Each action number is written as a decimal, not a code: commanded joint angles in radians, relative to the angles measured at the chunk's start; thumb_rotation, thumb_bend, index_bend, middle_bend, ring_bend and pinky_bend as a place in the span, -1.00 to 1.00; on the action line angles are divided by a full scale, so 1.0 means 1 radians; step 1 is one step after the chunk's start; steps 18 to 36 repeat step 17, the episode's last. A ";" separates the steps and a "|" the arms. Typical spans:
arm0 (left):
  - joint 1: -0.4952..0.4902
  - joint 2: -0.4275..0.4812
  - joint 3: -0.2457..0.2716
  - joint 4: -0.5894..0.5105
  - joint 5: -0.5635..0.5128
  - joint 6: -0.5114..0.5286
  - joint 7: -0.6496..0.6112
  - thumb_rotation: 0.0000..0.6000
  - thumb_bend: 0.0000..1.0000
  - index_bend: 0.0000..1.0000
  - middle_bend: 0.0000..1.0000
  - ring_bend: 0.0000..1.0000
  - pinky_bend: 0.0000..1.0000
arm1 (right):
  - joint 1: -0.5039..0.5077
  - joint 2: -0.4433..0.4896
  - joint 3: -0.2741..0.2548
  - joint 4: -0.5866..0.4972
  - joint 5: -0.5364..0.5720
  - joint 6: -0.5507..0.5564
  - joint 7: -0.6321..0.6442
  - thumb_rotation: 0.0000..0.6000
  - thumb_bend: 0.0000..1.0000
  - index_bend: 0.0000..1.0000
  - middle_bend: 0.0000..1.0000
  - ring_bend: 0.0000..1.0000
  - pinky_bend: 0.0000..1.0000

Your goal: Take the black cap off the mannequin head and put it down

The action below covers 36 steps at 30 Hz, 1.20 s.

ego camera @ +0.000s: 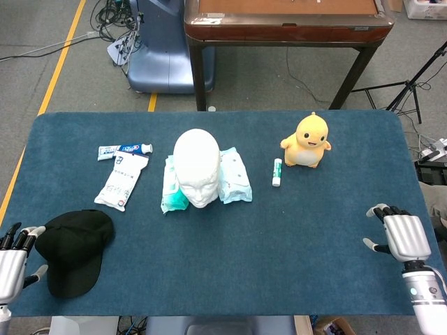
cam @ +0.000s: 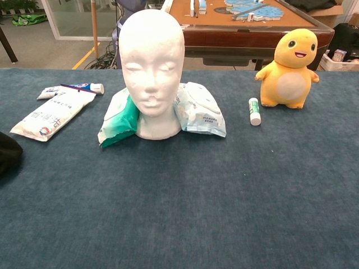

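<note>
We're in a lab or workshop here: grey concrete floor with a yellow line, loose cables, a tripod, a blue machine base and our blue-clothed work table.

Print shows on the white pouch and toothpaste tube; none is legible.
</note>
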 commanded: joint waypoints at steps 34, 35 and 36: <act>-0.039 -0.031 -0.068 0.074 -0.070 -0.062 -0.123 1.00 -0.86 -0.28 -0.21 -0.52 -0.34 | -0.020 0.008 0.008 0.017 -0.027 0.046 0.055 1.00 -0.83 -0.21 -0.27 -0.32 -0.12; -0.039 -0.031 -0.068 0.074 -0.070 -0.062 -0.123 1.00 -0.86 -0.28 -0.21 -0.52 -0.34 | -0.020 0.008 0.008 0.017 -0.027 0.046 0.055 1.00 -0.83 -0.21 -0.27 -0.32 -0.12; -0.039 -0.031 -0.068 0.074 -0.070 -0.062 -0.123 1.00 -0.86 -0.28 -0.21 -0.52 -0.34 | -0.020 0.008 0.008 0.017 -0.027 0.046 0.055 1.00 -0.83 -0.21 -0.27 -0.32 -0.12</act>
